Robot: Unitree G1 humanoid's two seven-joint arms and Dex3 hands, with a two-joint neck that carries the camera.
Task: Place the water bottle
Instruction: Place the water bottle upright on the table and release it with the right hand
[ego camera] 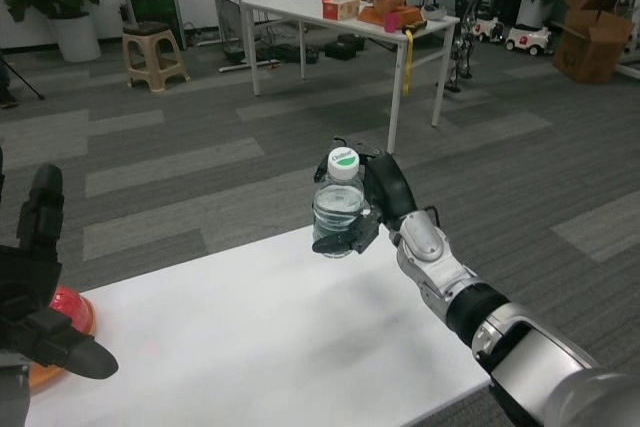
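Clear plastic water bottle [341, 209] with a white cap marked green on top is held upright in the right hand [372, 209], whose black fingers wrap its side from the right and under its lower part. Bottle sits at the far edge of the white bench [260, 347], its base at or just above the bench rim; contact with the surface cannot be confirmed. Right forearm [470, 302], silver with a black band, runs from the lower right corner up to the hand. Left hand [40, 297] is at the left edge of the view over the near left part of the bench, holding nothing, its fingers apart, some pointing up and one reaching right. Just beside and partly behind that hand lies a red rounded object on an orange dish [62, 332], mostly hidden; its nature cannot be determined. Beyond the bench, grey carpet in lighter and darker strips covers the floor. Further back stands a second white table [345, 22] carrying a small box, orange and tan items, and a yellow strap hanging over its front edge. A beige stool [153, 52] stands to the left, cardboard boxes [595, 22] at far right.
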